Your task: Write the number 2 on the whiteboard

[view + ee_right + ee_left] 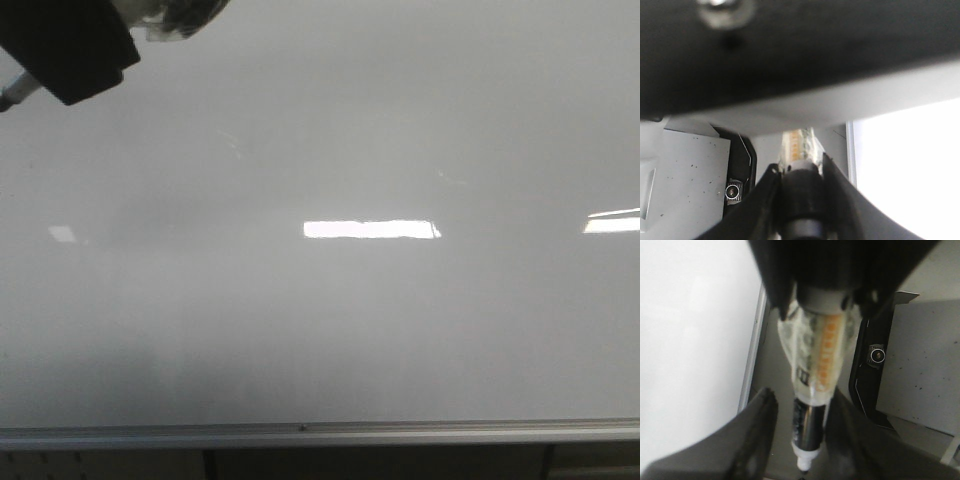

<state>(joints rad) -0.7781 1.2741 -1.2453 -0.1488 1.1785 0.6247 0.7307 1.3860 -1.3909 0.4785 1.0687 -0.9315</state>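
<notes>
Gripping a marker [812, 405] lengthwise, tip past the left jaws [800, 440].

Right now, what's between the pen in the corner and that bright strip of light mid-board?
Nothing but bare whiteboard: the front view shows no writing between the marker and the light reflection.

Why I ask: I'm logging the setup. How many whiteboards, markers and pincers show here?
Whiteboard: 1
Marker: 1
Pincers: 2 (left pincer, right pincer)
Total: 4
</notes>
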